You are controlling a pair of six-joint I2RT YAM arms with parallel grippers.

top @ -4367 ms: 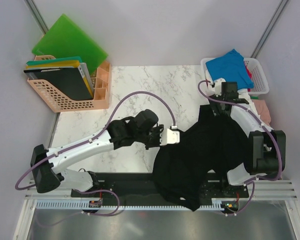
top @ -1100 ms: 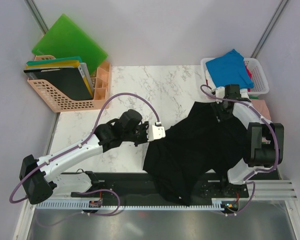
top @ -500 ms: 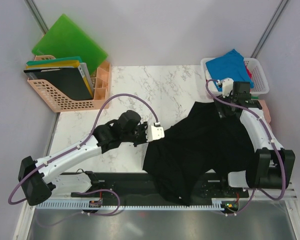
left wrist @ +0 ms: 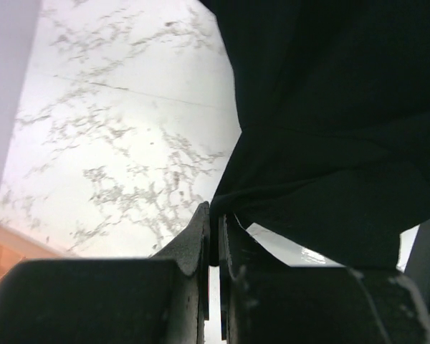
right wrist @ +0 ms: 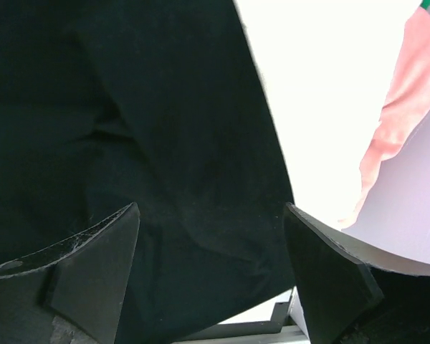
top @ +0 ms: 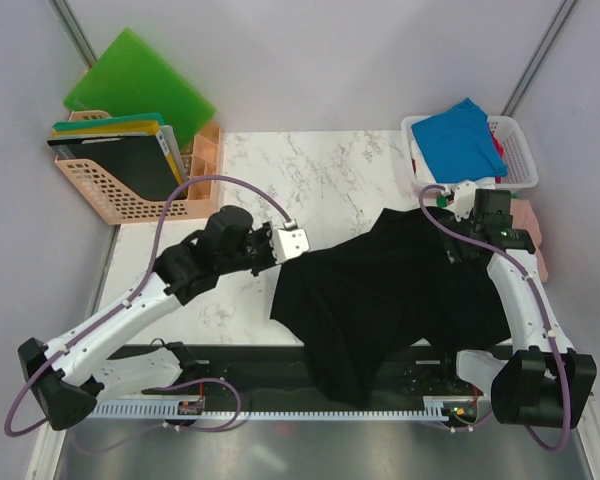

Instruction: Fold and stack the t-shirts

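Note:
A large black t-shirt (top: 390, 290) lies crumpled across the right half of the marble table (top: 310, 170), its lower part hanging over the near edge. My left gripper (top: 285, 243) is shut on the shirt's left edge; in the left wrist view the black cloth (left wrist: 330, 122) is pinched between the closed left gripper (left wrist: 216, 211). My right gripper (top: 467, 243) stands open over the shirt's upper right part, and the right wrist view shows the right gripper (right wrist: 211, 211) wide above the black cloth (right wrist: 150, 122), holding nothing. A bright blue t-shirt (top: 460, 130) tops the basket's pile.
The white basket (top: 520, 160) stands at the back right, with a pink cloth (top: 530, 225) beside it, also in the right wrist view as the pink cloth (right wrist: 405, 107). A peach file rack (top: 130, 180) with green boards (top: 140, 85) fills the back left. A black rail (top: 240, 365) runs along the near edge.
My left gripper has dragged the shirt's edge to the left and farther back. My right gripper has stayed open and shifted to the right.

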